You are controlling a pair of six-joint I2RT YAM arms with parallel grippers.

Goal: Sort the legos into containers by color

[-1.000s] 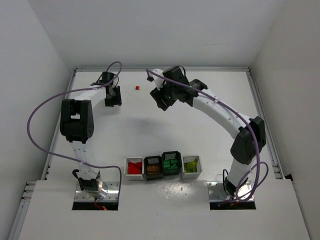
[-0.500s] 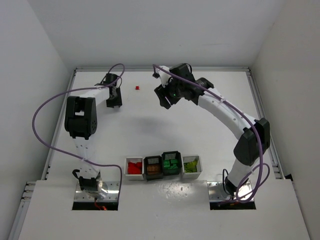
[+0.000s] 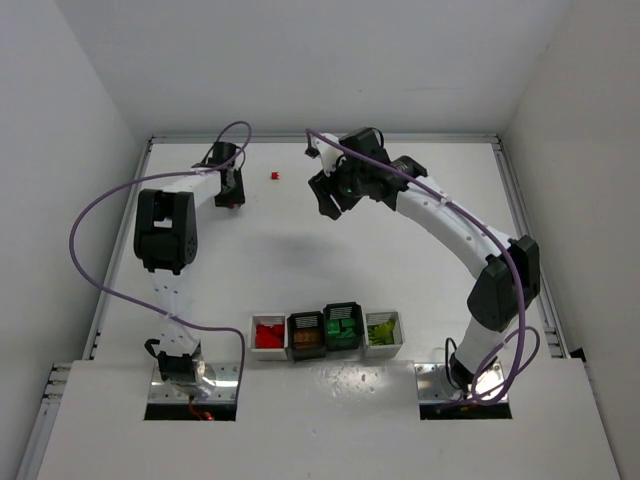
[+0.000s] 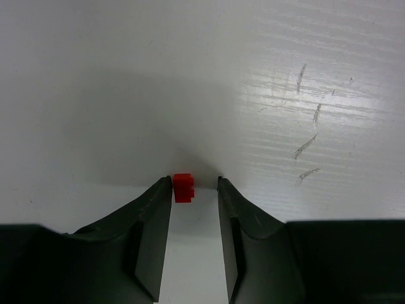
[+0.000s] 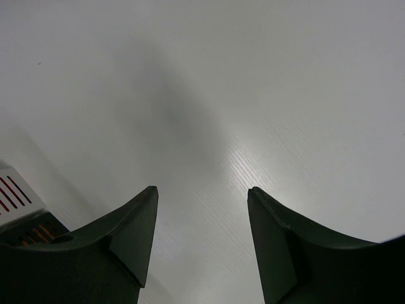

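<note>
One small red lego (image 3: 273,175) lies on the white table near the back edge. In the left wrist view the red lego (image 4: 183,188) shows at the fingertips, close to the left finger, resting on the table. My left gripper (image 3: 228,192) (image 4: 194,182) is open; in the top view it sits a little left of the lego. My right gripper (image 3: 328,203) (image 5: 202,193) is open and empty, hovering right of the lego. The four containers stand in a row at the near edge: a white one (image 3: 268,336) with red legos, a black one (image 3: 306,334) with orange-brown, a black one (image 3: 341,327) with green, a white one (image 3: 384,331) with yellow-green.
The back wall rail (image 3: 320,138) runs just behind both grippers. Purple cables loop from both arms. Scratches (image 4: 310,136) mark the table right of the lego. A white part with red lines (image 5: 12,193) shows at the left edge of the right wrist view.
The left arm's elbow has swung right and its gripper has edged toward the back. The right gripper moved a little back and right, then held still.
</note>
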